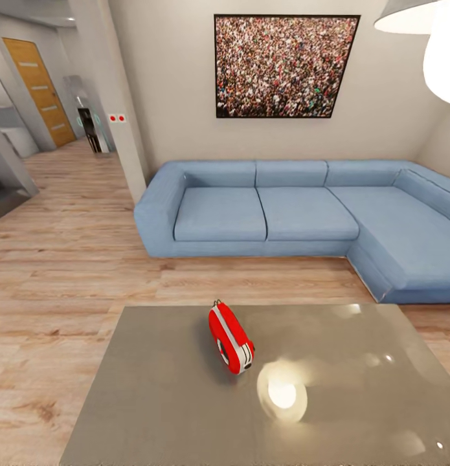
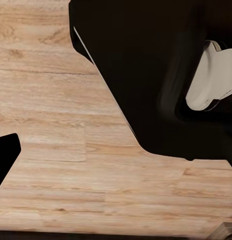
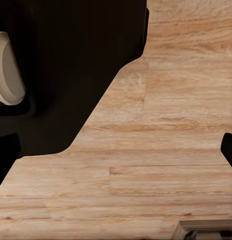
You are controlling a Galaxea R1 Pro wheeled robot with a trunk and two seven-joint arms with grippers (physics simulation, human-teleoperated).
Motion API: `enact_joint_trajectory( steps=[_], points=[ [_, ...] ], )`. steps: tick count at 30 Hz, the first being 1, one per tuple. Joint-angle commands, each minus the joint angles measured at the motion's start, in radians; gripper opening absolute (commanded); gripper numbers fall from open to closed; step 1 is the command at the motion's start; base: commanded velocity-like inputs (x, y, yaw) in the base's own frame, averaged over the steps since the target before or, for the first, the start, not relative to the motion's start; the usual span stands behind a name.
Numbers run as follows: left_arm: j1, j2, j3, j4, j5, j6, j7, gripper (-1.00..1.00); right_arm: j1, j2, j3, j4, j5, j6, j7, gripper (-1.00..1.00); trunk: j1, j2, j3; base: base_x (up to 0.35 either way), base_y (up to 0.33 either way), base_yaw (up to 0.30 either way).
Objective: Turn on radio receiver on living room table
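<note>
One red radio receiver (image 1: 230, 338) sits on the table (image 1: 153, 401), a little left of the middle of the head view's lower half. It stands on its edge, the white-grey band running along its top and down its near end, its length angled from upper left to lower right. A thin wire handle shows at its far end. The glossy grey tabletop fills the bottom of the frame, and a bright round lamp reflection (image 1: 282, 393) lies on it just to the lower right of the radio.

Beyond the table, across a strip of light wood plank floor (image 1: 63, 259), a light blue sectional sofa (image 1: 296, 210) runs along the beige wall and turns forward at the right edge of the frame. Above it, in the upper middle, hangs a framed crowd picture (image 1: 284, 66). A white lamp shade (image 1: 441, 45) cuts into the upper right corner. At the upper left a hallway leads back to a wooden door (image 1: 40, 84).

Both wrist views look down on the plank floor (image 2: 70, 150), with dark parts of the robot's body (image 2: 146, 75) over much of each frame. A dark shape, perhaps a fingertip, pokes in at the edge of each, too little to say whether the left or the right gripper is spread or closed.
</note>
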Motion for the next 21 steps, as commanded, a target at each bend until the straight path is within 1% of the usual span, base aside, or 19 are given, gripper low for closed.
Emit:
enact_joint_trajectory(
  steps=[1, 6, 12, 16, 19, 20, 21],
  points=[
    [0.000, 0.000, 0.000, 0.000, 0.000, 0.000, 0.000, 1.00, 0.000, 0.000, 0.000, 0.000, 0.000, 0.000, 0.000, 1.00, 0.000, 0.000, -0.002, 0.000, 0.000, 0.000],
    [0.000, -0.002, 0.000, -0.003, -0.001, -0.001, -0.003, 1.00, 0.000, 0.001, 0.000, 0.000, 0.001, -0.002, 0.000, 1.00, 0.000, 0.000, -0.010, 0.000, 0.000, 0.000],
    [0.000, -0.002, -0.001, -0.058, -0.001, 0.000, -0.003, 1.00, 0.000, -0.006, 0.000, -0.007, 0.004, -0.005, 0.000, 1.00, 0.000, 0.000, -0.019, 0.000, 0.000, 0.000],
    [0.000, 0.003, -0.005, -0.108, -0.002, 0.000, -0.002, 1.00, -0.001, -0.031, 0.001, -0.076, 0.004, 0.002, 0.001, 1.00, 0.000, 0.000, -0.026, 0.000, 0.000, 0.000],
    [0.000, 0.010, -0.006, -0.177, -0.002, 0.006, -0.007, 1.00, -0.003, -0.058, -0.001, -0.159, 0.005, 0.014, 0.001, 1.00, 0.000, 0.000, -0.031, 0.000, 0.000, 0.000],
    [0.000, 0.012, -0.006, -0.194, -0.002, 0.007, -0.008, 1.00, -0.005, -0.063, -0.001, -0.175, 0.005, 0.019, 0.002, 1.00, 0.000, 0.000, -0.032, 0.000, 0.000, 0.000],
    [0.000, 0.018, -0.006, -0.232, -0.002, 0.010, -0.011, 1.00, -0.007, -0.073, -0.002, -0.211, 0.005, 0.033, 0.002, 1.00, 0.000, 0.000, -0.034, 0.000, 0.000, 0.000]
  ],
)
